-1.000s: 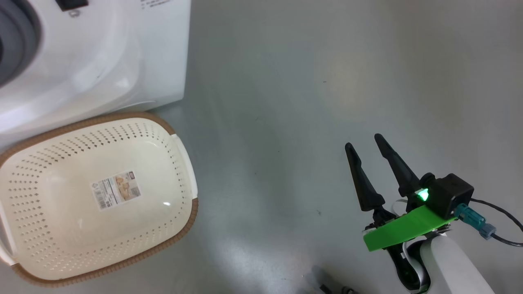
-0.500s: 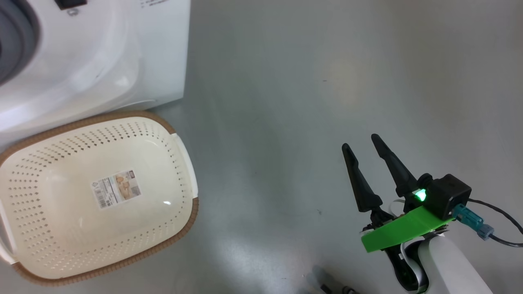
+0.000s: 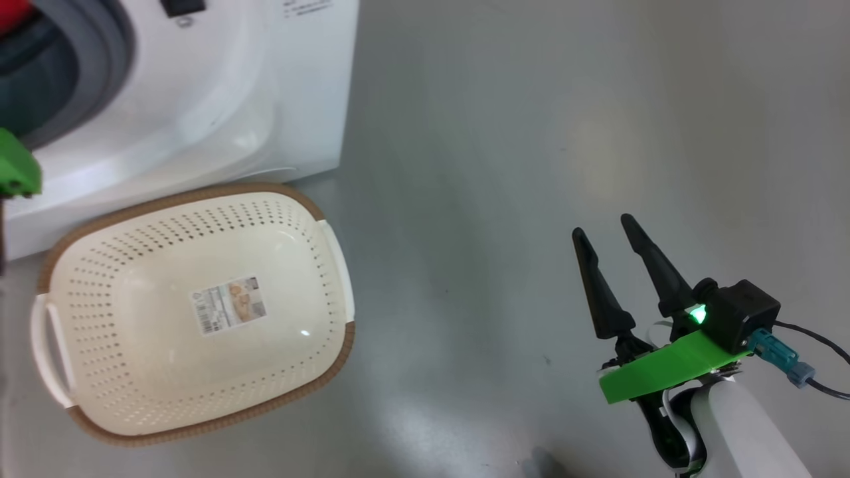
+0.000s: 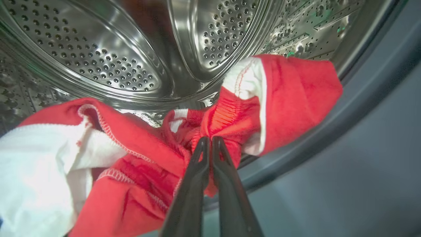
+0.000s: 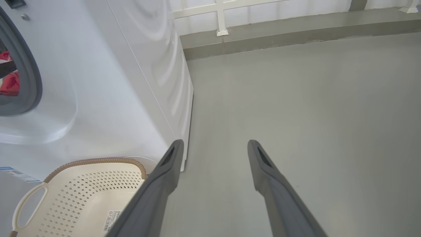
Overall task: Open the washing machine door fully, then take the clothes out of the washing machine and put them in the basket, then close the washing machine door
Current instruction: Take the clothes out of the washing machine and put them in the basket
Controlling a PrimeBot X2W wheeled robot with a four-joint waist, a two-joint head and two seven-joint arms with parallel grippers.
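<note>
- Since a second ago the head camera has swung, sliding the big white front-loading washing machine (image 3: 219,99) and cream perforated plastic basket (image 3: 133,312) rightward.
- Left gripper (image 4: 208,140), inside the perforated steel drum (image 4: 98,56), has its fingers pressed together, pinching the bright red white-trimmed clothes (image 4: 289,92).
- Right gripper (image 3: 601,224) hangs with jaws spread over the grey floor (image 3: 498,133), well apart from the basket.

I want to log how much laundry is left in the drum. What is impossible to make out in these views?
Left wrist view: the clothes run off the left and bottom edges; piece count unclear.
Same view: folds hide how much fabric the left gripper pinches between its jaws.
Head view: the washing machine drum opening is cut by the top-left corner.
Head view: print on the basket sticker is too small.
</note>
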